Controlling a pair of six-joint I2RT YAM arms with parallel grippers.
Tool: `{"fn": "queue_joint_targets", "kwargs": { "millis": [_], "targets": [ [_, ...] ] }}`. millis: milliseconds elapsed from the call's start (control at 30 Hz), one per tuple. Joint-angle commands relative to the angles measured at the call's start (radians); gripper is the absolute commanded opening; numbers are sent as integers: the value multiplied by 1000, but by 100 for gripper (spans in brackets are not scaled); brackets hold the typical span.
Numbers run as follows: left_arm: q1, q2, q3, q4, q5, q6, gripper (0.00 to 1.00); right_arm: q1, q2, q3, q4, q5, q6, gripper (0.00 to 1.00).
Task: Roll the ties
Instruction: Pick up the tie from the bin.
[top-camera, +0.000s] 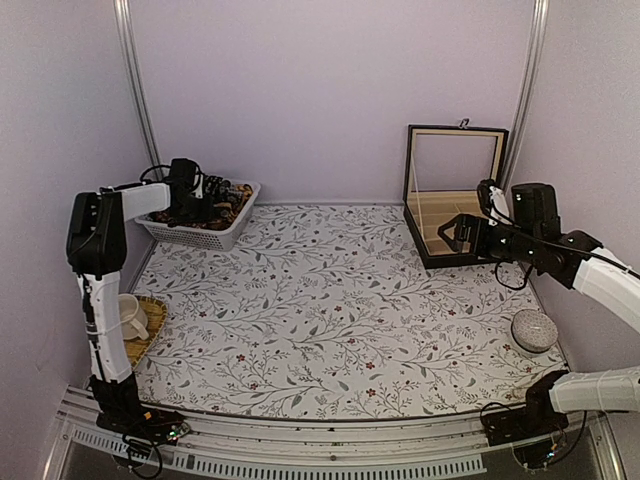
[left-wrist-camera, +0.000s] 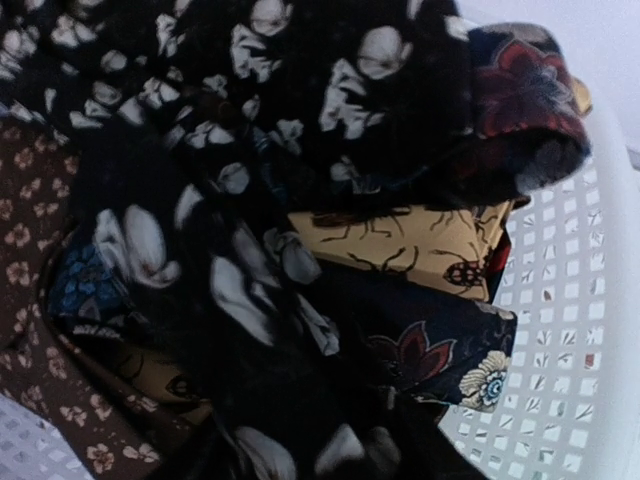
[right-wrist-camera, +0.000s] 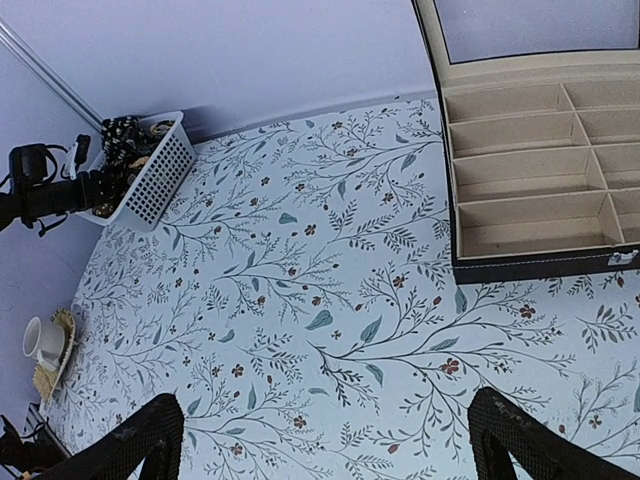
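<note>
Snagging several layers at once is the main risk. The ties (left-wrist-camera: 300, 200) lie tangled in one heap directly under the left gripper (top-camera: 195, 200), inside the white lattice basket (left-wrist-camera: 570, 300), so a pinch there could catch two or three together, or drag the light basket up with them. Closest beneath the hand is a black tie with pale flowers (left-wrist-camera: 200, 150), blurred. Toward the basket wall lie a yellow insect-print tie (left-wrist-camera: 400, 250) and a dark tie with red blooms (left-wrist-camera: 430, 350), and on the opposite side a brown one with small blossoms (left-wrist-camera: 40, 300). All are soft and crumpled, none rolled. Whether the left gripper has cloth between its fingers I cannot tell. The right gripper (right-wrist-camera: 325, 445) hangs released, fingers wide, with the compartmented box (right-wrist-camera: 530, 170) ahead to its right, well apart from the ties.
</note>
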Motion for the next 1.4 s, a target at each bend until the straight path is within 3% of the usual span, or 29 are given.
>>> {"fn": "queue_joint_targets", "kwargs": {
  "millis": [0,67,333,433,500,967,1367],
  "targets": [
    [2,30,39,-4,16,36,37,-1,26,-8,27,-22,16,100],
    [-3,29,55,-15,18,48,29,-2,27,-11,29,-23,18,100],
    [-28,-33,65,-22,5,83,27,-2,42,-11,42,-44,26,100],
    [-32,-49,66,-20,12,90,6,-2,47,-12,46,-53,30,100],
    [-37,-58,67,-20,15,96,0,-2,47,-12,47,-55,31,100],
    [-178,-253,139,-9,51,140,0,0,65,-34,95,-98,33,100],
    [-498,-391,238,-58,292,109,0,18,71,-97,300,-377,-11,100]
  ]
}}
